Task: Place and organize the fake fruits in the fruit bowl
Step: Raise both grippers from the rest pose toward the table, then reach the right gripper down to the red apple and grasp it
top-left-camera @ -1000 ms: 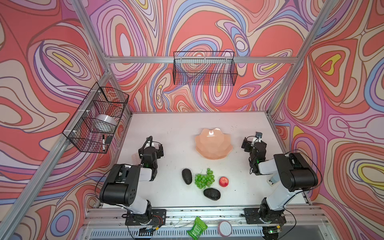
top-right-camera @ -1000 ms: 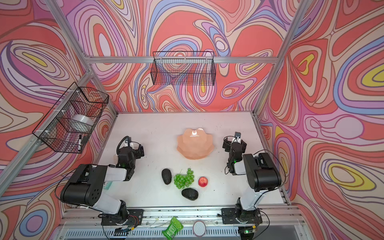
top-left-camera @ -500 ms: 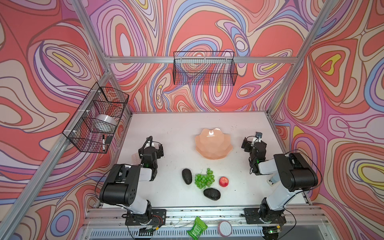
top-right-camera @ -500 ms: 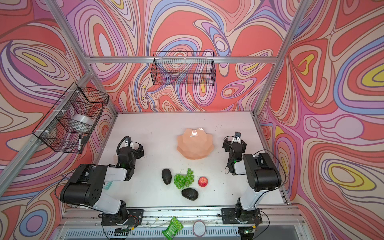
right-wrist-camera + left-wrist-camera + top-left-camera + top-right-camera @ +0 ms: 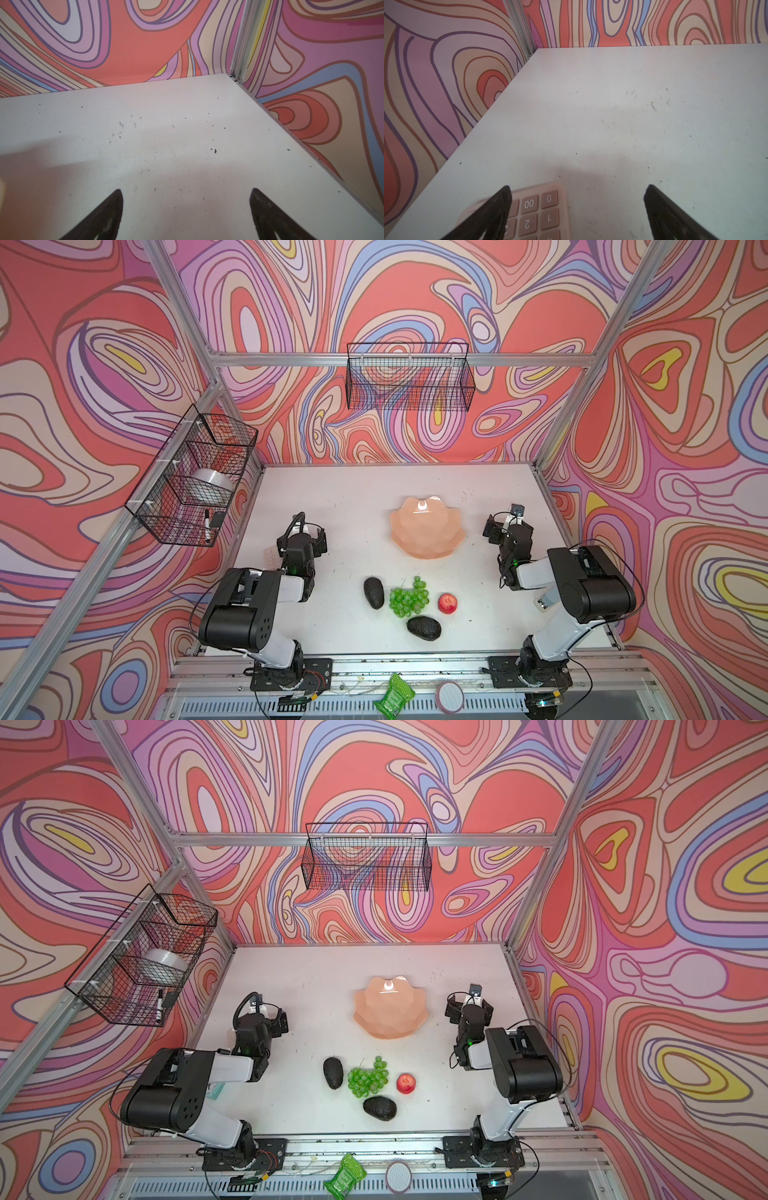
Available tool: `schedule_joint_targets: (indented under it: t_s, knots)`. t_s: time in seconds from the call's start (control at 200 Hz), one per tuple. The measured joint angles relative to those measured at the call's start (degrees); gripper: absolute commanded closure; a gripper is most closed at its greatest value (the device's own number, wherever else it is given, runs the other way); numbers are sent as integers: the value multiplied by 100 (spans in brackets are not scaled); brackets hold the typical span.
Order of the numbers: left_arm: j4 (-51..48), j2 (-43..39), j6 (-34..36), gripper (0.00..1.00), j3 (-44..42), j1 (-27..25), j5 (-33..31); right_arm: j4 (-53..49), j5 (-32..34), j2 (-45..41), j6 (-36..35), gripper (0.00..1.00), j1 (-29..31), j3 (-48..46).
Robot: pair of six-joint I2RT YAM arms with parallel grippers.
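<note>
The left gripper (image 5: 578, 187) hangs low over the white tabletop (image 5: 612, 104) with its jaws spread wide and nothing between them. One finger is above a pale pink calculator (image 5: 537, 209). The right gripper (image 5: 186, 190) is likewise spread and empty.

The peach-pink glossy faceted bowl with a scalloped rim (image 5: 428, 549) sits empty between the two grippers, closer to the right one. All the fruit lies on the table behind both grippers, toward the arm bases and about midway between the two. A near-black pear-shaped avocado (image 5: 373, 592) lies just beside a bunch of bright green plastic grapes (image 5: 408, 600). A small red apple (image 5: 447, 603) sits on the grapes' other side, and a second near-black avocado (image 5: 424, 628) lies farthest back.

These look like light, stiff, hollow fakes. The apple and avocados are smooth and rounded, so they would likely roll or squirt out of an off-centre pinch. Closing across the widest belly seems safest. The grapes probably flop as a loose cluster, so the dense middle is the better hold. The glossy bowl may slide if nudged, which favours releasing from above.
</note>
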Motion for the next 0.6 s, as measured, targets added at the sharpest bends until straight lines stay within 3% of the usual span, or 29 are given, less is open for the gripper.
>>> schedule_joint_targets:
  t_s: [0.305,0.441,0.601]
  knots:
    - [-70,-81,4,0,11,0,83,83,66,-245,37,2,0,-256]
    - [-1401,-1025,-146,0,387,-24,-190,-1397,264,-1537,188,2,4,114]
    - [-2621,-2129,-1303,0,1635,-28,-350,-3613,79,-2262,1300,2,2,2146]
